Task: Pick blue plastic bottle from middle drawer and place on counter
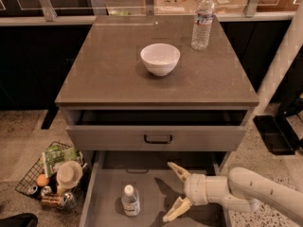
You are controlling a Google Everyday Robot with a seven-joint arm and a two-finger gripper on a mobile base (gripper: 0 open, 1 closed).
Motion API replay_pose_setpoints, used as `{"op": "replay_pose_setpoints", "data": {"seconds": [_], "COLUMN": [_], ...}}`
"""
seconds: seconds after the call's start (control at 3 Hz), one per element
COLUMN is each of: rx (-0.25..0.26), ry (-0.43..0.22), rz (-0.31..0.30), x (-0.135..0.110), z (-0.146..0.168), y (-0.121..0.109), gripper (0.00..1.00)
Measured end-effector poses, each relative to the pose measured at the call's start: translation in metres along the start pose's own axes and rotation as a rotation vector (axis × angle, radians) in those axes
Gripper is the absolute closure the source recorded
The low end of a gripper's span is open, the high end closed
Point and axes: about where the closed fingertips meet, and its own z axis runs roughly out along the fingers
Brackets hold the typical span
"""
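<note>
The blue plastic bottle [130, 200] stands upright on the grey floor of the pulled-out middle drawer [151, 183], left of centre, white cap up. My gripper [173, 191] comes in from the right over the drawer, a short way right of the bottle and apart from it. Its two cream fingers are spread wide and hold nothing. The counter [113, 74] is the brown-grey cabinet top above.
A white bowl [160, 58] sits mid-counter and a taller clear water bottle [202, 21] stands at the back right. A shallower drawer with a black handle [157, 139] juts out above the middle drawer. A wire basket of items [51, 175] is on the floor at left.
</note>
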Motion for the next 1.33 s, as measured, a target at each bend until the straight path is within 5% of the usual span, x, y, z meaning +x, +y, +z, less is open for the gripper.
{"op": "replay_pose_setpoints", "data": {"seconds": [0.67,1.33], "rx": [-0.02,-0.077], "ry": [-0.084,-0.132], "rz": [-0.041,-0.014], "x": [0.006,0.021], "z": [0.057,0.088], "y": [-0.002,0.001], "gripper": [0.0,0.0]}}
